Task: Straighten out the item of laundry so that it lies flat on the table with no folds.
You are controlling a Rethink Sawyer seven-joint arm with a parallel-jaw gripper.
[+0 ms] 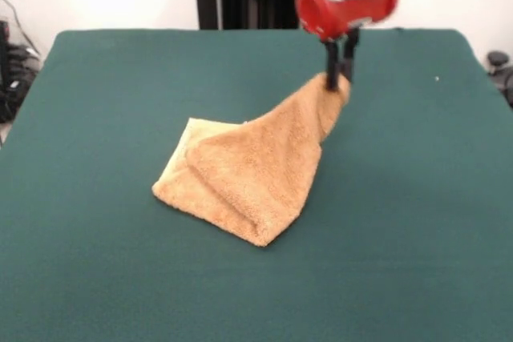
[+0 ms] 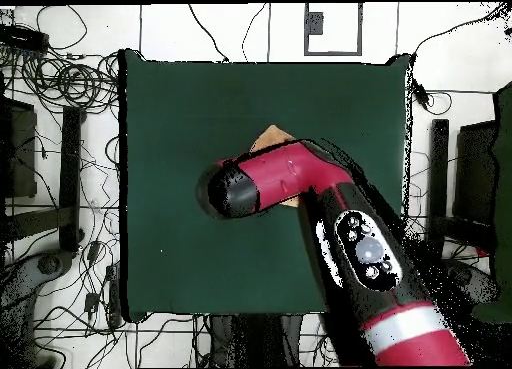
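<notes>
Looking across your dark green cloth table (image 1: 96, 278) under white walls, you see the gripper (image 1: 340, 78) clenched on the fuzzy tan towel's (image 1: 240, 178) lifted corner.

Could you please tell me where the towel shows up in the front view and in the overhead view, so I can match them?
Front view: the towel lies mid-table, one corner lifted up to the gripper.
Overhead view: only a small tan tip shows above, and a sliver below, the arm that hides the rest.
Shared landmark: the green table.
</notes>
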